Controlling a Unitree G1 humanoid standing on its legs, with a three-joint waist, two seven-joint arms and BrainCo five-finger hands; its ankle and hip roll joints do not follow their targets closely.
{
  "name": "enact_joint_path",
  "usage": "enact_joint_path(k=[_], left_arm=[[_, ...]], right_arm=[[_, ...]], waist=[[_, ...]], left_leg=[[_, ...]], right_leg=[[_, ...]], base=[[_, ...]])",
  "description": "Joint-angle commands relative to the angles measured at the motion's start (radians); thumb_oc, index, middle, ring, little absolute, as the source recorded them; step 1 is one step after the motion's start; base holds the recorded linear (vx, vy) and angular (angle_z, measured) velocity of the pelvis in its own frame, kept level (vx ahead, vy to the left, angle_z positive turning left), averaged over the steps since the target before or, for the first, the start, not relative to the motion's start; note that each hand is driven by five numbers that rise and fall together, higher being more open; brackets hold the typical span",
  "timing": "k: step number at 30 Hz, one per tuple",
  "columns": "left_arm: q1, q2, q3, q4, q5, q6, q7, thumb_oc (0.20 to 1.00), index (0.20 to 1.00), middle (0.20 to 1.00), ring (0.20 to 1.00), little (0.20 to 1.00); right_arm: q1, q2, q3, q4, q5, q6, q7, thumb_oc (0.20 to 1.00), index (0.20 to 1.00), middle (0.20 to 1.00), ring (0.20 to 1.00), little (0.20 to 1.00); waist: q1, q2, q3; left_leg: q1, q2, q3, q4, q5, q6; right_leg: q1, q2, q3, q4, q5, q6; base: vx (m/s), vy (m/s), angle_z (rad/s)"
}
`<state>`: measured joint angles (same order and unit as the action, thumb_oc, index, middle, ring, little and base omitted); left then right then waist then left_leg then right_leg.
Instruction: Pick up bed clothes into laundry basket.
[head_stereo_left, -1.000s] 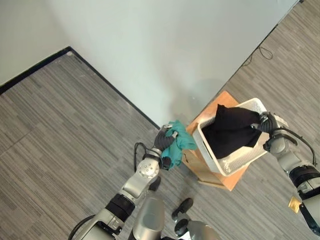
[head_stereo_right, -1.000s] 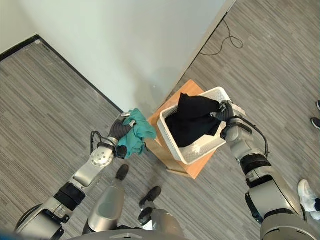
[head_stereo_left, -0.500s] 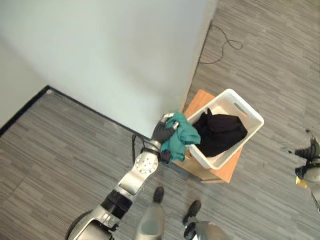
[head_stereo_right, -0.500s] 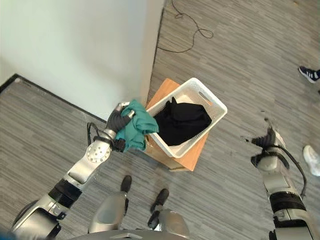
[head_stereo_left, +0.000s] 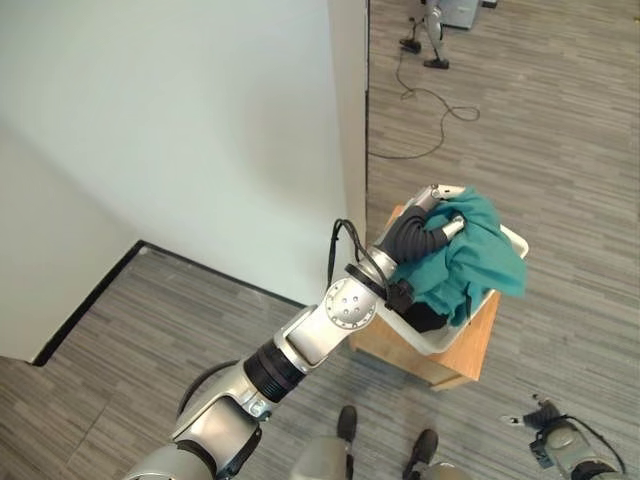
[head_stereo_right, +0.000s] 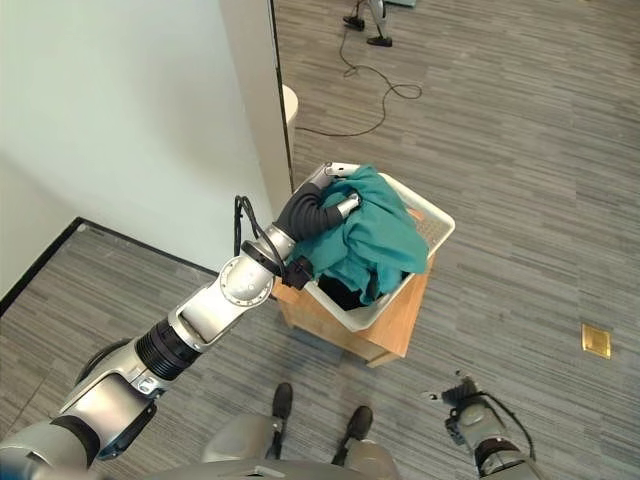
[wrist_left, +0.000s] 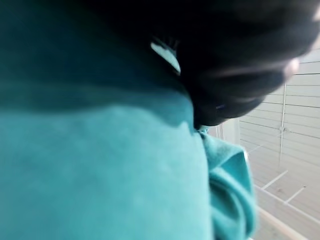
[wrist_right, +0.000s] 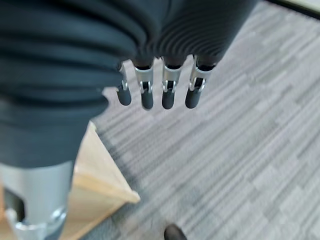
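In my left eye view, my left hand (head_stereo_left: 425, 232) is curled round the teal garment (head_stereo_left: 463, 262), holding it over the white laundry basket (head_stereo_left: 430, 338), which sits on a wooden stool (head_stereo_left: 462, 358). The cloth hangs toward four o'clock from my hand and drapes across the basket's far rim. A sliver of black clothing (head_stereo_left: 432, 318) shows inside, under the teal. My right hand (head_stereo_left: 541, 422) is low at five o'clock, well apart from the basket.

In my right eye view the teal cloth covers most of the basket's opening, with folds reaching its three o'clock rim.

My left wrist view shows teal cloth from very close, with the room's pale, lined ceiling in the distance at three o'clock.

In my right wrist view my right hand's fingers (wrist_right: 168, 93) hang straight and hold nothing, over grey plank floor (wrist_right: 240, 150), the stool's corner at seven o'clock.

The risk I see: if I let go now, the part lying over the rim could drag the garment out onto the floor. Pressing down hard could also tip the basket off the stool.

I can read no writing or labels anywhere.
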<state>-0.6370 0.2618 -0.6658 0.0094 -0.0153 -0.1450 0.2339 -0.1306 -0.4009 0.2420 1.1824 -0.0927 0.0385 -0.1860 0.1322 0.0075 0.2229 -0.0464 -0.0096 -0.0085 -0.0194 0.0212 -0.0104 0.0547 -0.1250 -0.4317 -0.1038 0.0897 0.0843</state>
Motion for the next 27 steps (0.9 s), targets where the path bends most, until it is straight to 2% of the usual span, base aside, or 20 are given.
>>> enact_joint_path(k=[1,6,9,17,27], left_arm=[[-0.148,-0.087,-0.004,0.127,0.074,-0.026,0.065,0.200,0.200,0.200,0.200,0.200],[-0.163,-0.087,-0.007,0.258,0.118,0.001,0.095,0.200,0.200,0.200,0.200,0.200],[-0.167,-0.086,-0.018,0.332,0.153,0.008,0.103,0.200,0.200,0.200,0.200,0.200],[-0.190,-0.059,-0.048,0.357,0.213,0.009,0.094,0.200,0.200,0.200,0.200,0.200],[-0.389,0.006,-0.093,0.413,0.271,0.019,0.107,0.200,0.200,0.200,0.200,0.200]], right_arm=[[-0.011,-0.034,0.004,0.006,0.093,-0.025,0.001,1.000,1.000,1.000,1.000,1.000],[-0.017,-0.002,0.017,-0.009,0.122,-0.034,0.001,1.000,1.000,1.000,1.000,1.000],[-0.025,-0.019,-0.012,0.058,0.185,-0.035,0.022,1.000,1.000,1.000,1.000,1.000],[-0.017,-0.013,-0.032,0.109,0.197,-0.025,0.024,1.000,1.000,1.000,1.000,1.000],[-0.049,-0.034,-0.052,0.153,0.235,-0.027,0.032,1.000,1.000,1.000,1.000,1.000]], waist=[[0.015,0.016,-0.029],[0.001,0.013,-0.044],[-0.002,0.014,-0.059],[-0.012,0.018,-0.088],[-0.028,0.034,-0.105]], left_leg=[[0.020,0.058,0.049,-0.068,-0.038,-0.068],[0.019,0.062,0.063,-0.068,-0.036,-0.070],[0.023,0.061,0.067,-0.068,-0.036,-0.074],[0.029,0.056,0.076,-0.068,-0.043,-0.072],[0.024,0.049,0.089,-0.068,-0.048,-0.064]], right_leg=[[0.084,-0.032,-0.024,0.016,-0.115,0.081],[0.074,-0.032,-0.008,0.016,-0.111,0.082],[0.076,-0.033,-0.011,0.016,-0.108,0.084],[0.076,-0.039,-0.010,0.016,-0.102,0.090],[0.058,-0.053,-0.005,0.016,-0.087,0.104]], base=[[0.00,0.000,0.00],[0.01,-0.003,-0.14],[0.02,0.007,-0.07],[0.02,0.015,-0.05],[0.02,0.037,-0.02]])
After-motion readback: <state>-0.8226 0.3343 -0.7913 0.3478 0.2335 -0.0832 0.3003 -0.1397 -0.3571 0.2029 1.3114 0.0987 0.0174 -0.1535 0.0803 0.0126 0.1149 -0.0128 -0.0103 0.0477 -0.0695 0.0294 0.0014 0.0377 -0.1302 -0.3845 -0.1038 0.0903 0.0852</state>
